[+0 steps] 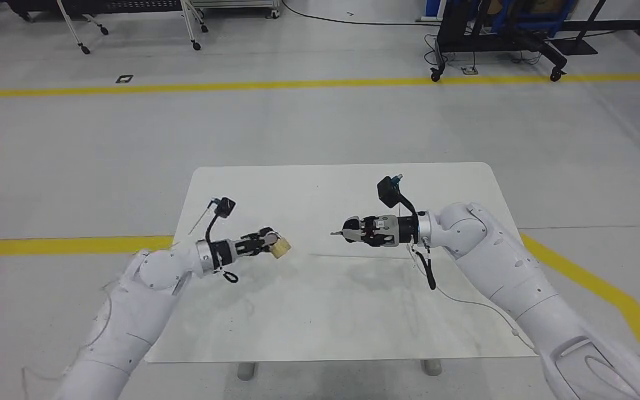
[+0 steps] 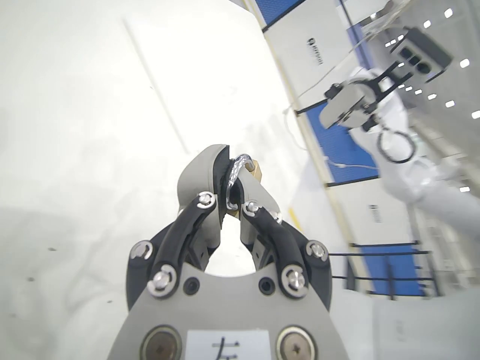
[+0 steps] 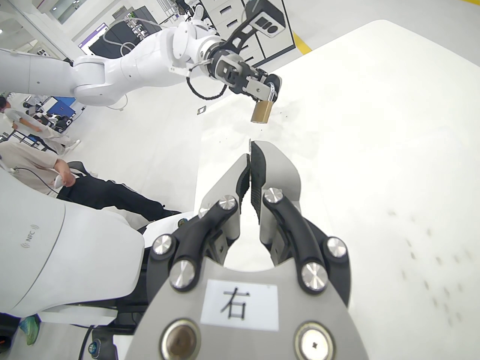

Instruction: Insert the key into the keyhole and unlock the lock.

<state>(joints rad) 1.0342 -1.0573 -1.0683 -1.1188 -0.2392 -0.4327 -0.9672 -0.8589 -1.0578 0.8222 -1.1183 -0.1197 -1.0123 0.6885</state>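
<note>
A white label bearing one black character sits on the right gripper's base. A second label on the left gripper shows a character cut off at the edge. Print on a white panel behind is perhaps too small to read.

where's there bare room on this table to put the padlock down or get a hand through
The table is bare along its far edge, beyond both arms, and across the wide near part between the two forearms. It is tight only mid-table, in the gap between the padlock in the left pincer and the key in the right pincer.
</note>
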